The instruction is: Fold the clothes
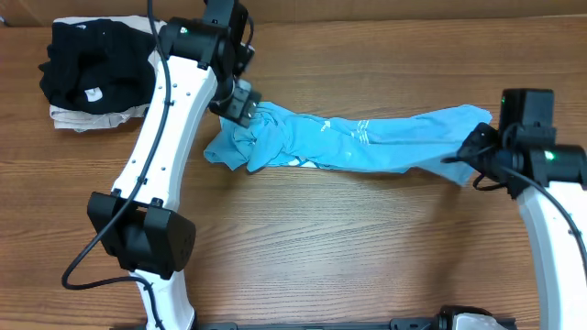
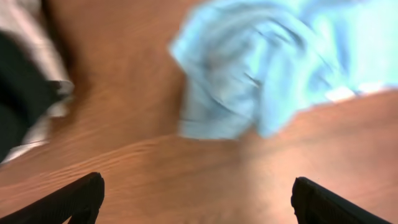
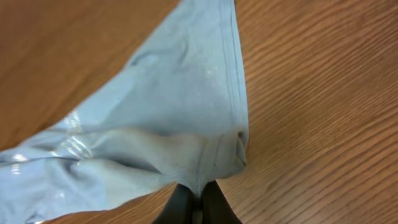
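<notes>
Nearest the robot's side of the table, two white arms rise from the near edge: the left arm (image 1: 160, 156) reaches up the left side and the right arm (image 1: 550, 211) up the right. There are two grippers. The right gripper (image 3: 196, 198) is clamped on a hemmed corner of the T-shirt (image 1: 367, 142), and its wrist view shows the cloth pinched between the closed fingertips well above the wood. The left gripper (image 1: 238, 103) stands spread wide. In its blurred wrist view, both dark fingers (image 2: 74, 199) have only bare wood between them and the blue cloth lies beyond. Overhead it hangs at the shirt's bunched left end, but whether it touches the fabric cannot be told. The one light sky-blue T-shirt lies in the middle of the table as a long, twisted band, crumpled at the left and drawn out towards the right gripper, with small white print showing on it. Farther back, in the far-left corner and well apart from the shirt, sits one black garment (image 1: 92, 64) bearing one white tag (image 1: 92, 93), heaped on one beige garment (image 1: 83, 119). The table (image 1: 367, 238) is brown wood with a lengthwise grain, and a paler tan strip (image 1: 413, 7) runs along its far edge.
</notes>
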